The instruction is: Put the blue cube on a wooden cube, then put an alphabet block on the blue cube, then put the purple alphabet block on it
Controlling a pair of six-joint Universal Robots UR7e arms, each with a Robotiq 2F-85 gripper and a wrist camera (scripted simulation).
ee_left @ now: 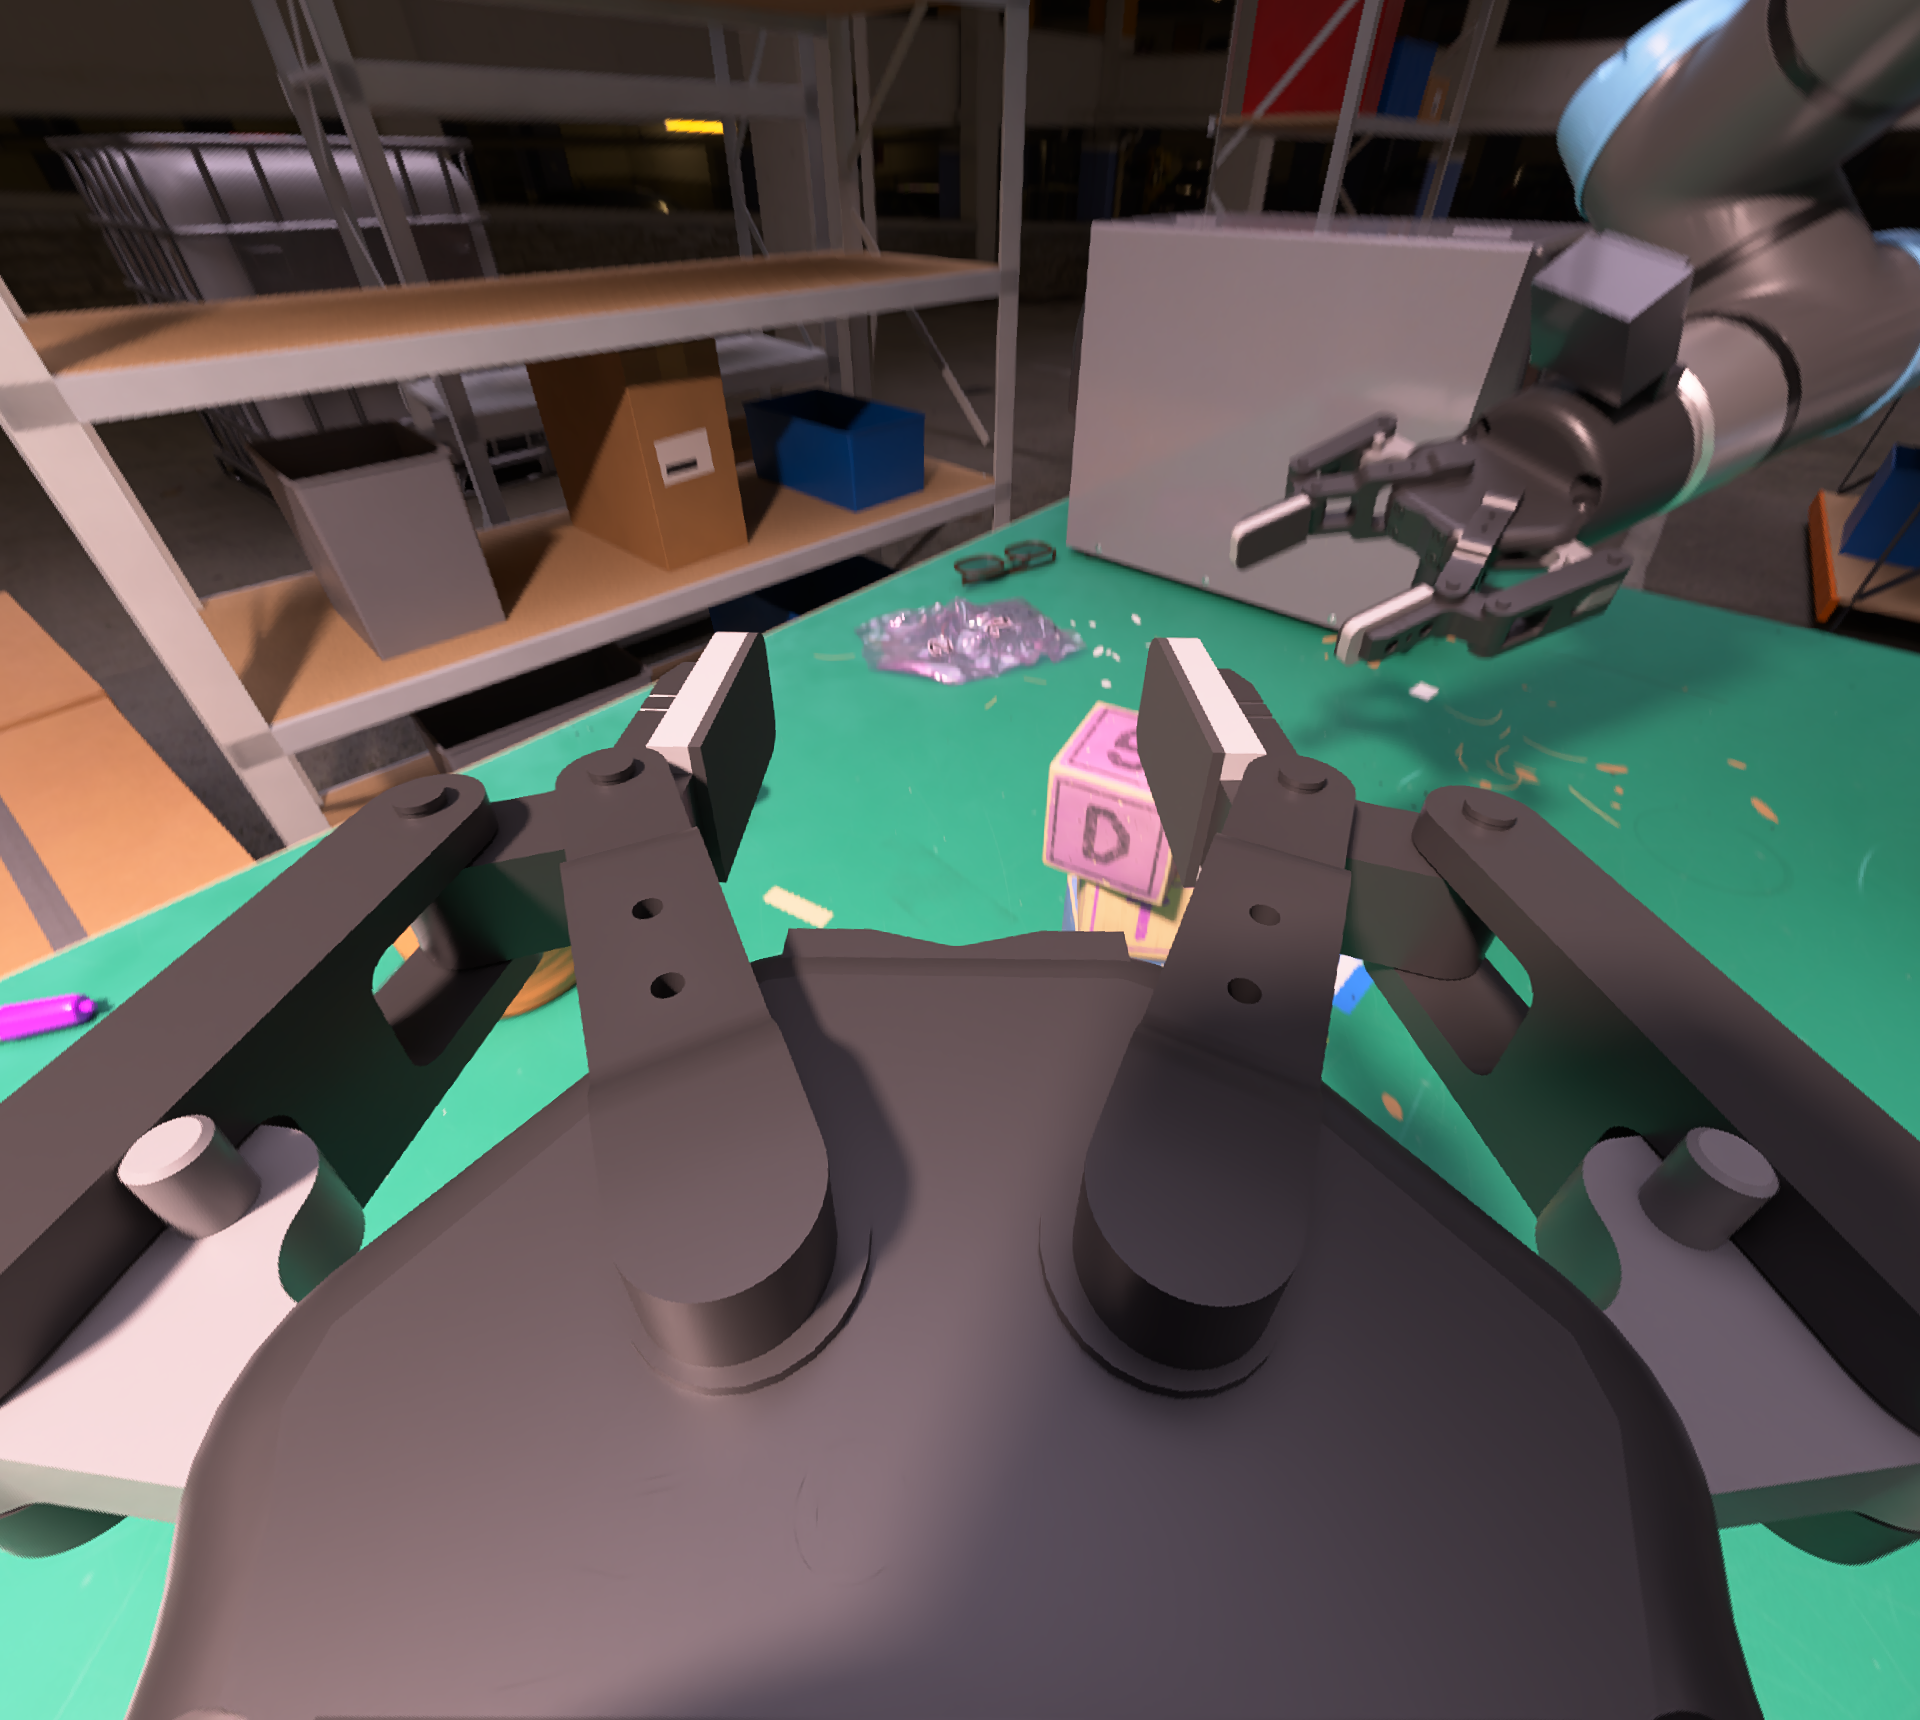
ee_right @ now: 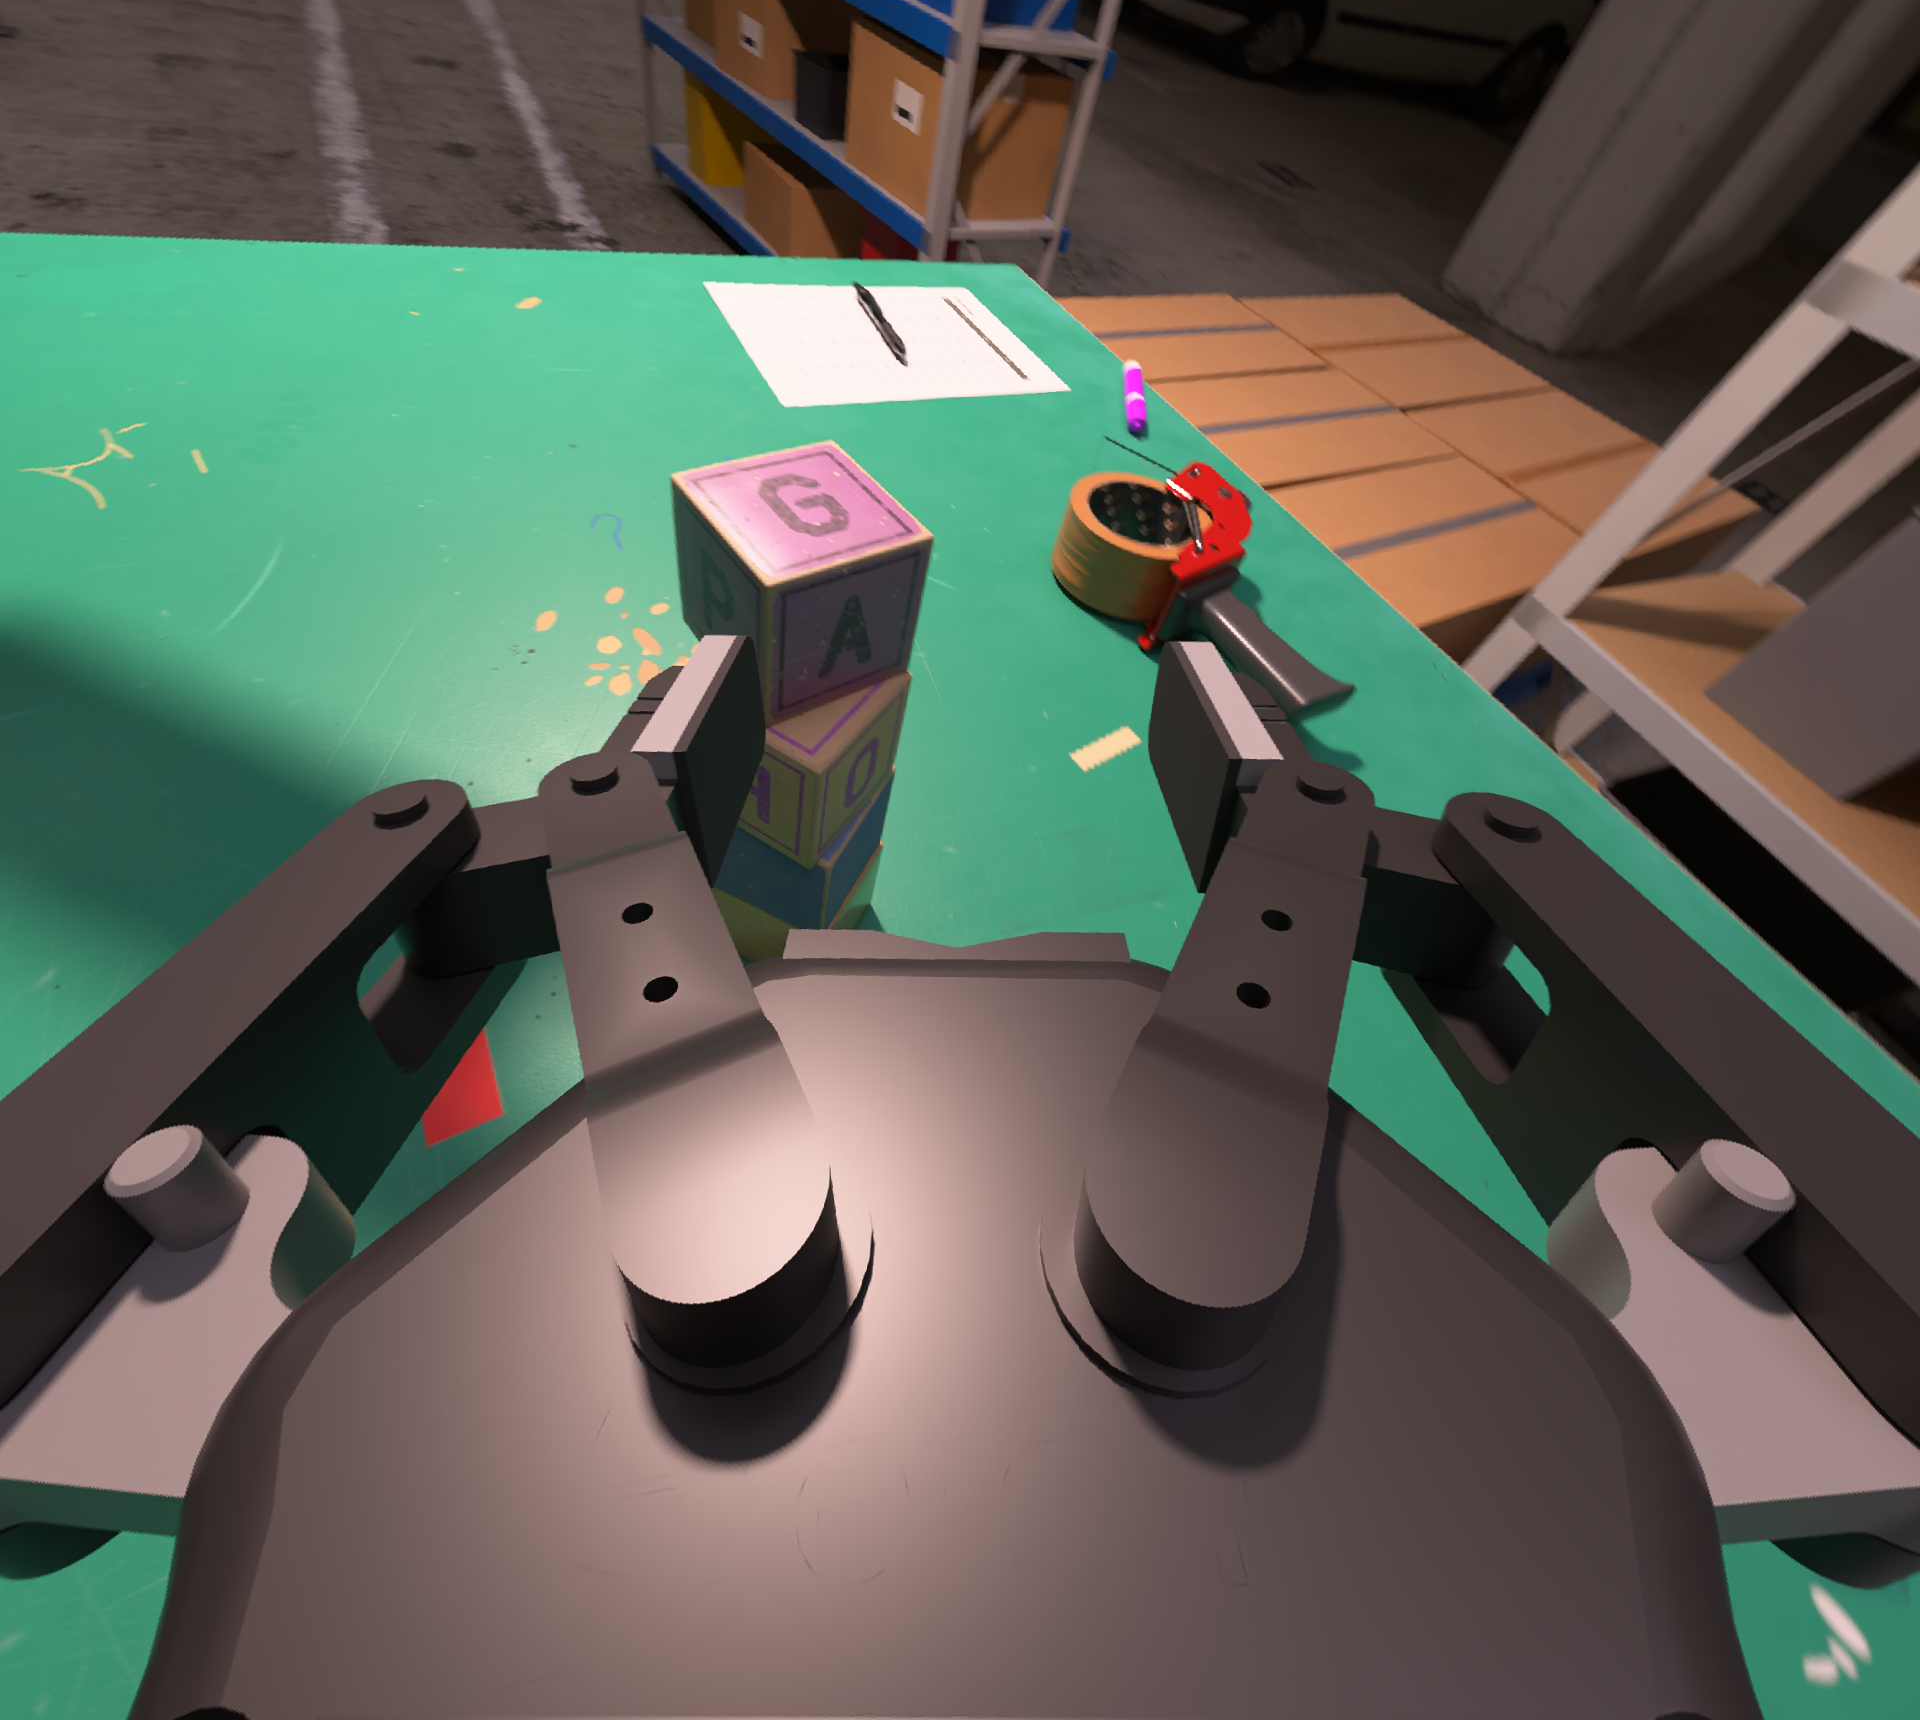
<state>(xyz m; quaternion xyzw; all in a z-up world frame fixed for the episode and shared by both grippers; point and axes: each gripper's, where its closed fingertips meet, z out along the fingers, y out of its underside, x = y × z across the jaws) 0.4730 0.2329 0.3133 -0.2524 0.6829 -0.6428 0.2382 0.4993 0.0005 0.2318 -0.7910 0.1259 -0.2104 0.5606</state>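
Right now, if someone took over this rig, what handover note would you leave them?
Left tool: open, empty, beside the stack.
Right tool: open, empty, beside the stack.
Stack on the green table, top down: purple alphabet block, a second alphabet block, blue cube, wooden cube, mostly hidden.
Done: all three placements appear made; the upper blocks sit slightly twisted.
Left: back both tools away without knocking it.

- Purple alphabet block [ee_right: 805,574] tops a stack on the green tabletop [ee_right: 312,444].
- Right gripper [ee_right: 951,735] fingers [ee_right: 1205,740] spread, holding nothing.
- Tape dispenser [ee_right: 1174,564] nearby.
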